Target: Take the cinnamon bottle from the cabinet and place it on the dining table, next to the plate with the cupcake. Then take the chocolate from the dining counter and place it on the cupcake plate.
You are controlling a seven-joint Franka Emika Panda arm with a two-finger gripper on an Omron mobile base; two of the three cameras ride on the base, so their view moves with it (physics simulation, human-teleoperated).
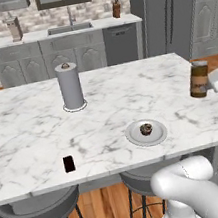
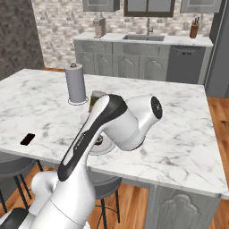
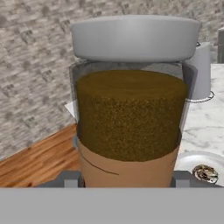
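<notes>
The claw [image 1: 209, 83] is clamped on the cinnamon bottle [image 1: 198, 79], gripping it low on the body; in the hand view the bottle [image 3: 131, 118] sits between the jaws, grey cap up, brown contents visible thru the clear wall. In the left base view the bottle hangs upright at the right edge of the marble tabletop [image 1: 27, 125]; whether it is above the surface or just past the edge cannot be told. The plate [image 1: 146, 133] w/ the cupcake [image 1: 146, 129] lies near the front edge, well left of the bottle. The chocolate [image 1: 69, 163] lies flat on the same tabletop, farther left, near the front edge. The paper towel roll [image 1: 70, 86] stands upright further back, left of centre. Judged status: step 1 in transit, bottle not yet set down; step 2 not begun. Risks: (a) low grip on a tall bottle, so a fast swing or hard stop may tilt it in the jaws; (b) approach from the right runs straight at the plate, so a low bottle base may clip the rim and shove plate and cupcake; (c) release before the base is flat on the tabletop may tip the bottle; (d) placement too close to the front edge risks a fall to the floor.
</notes>
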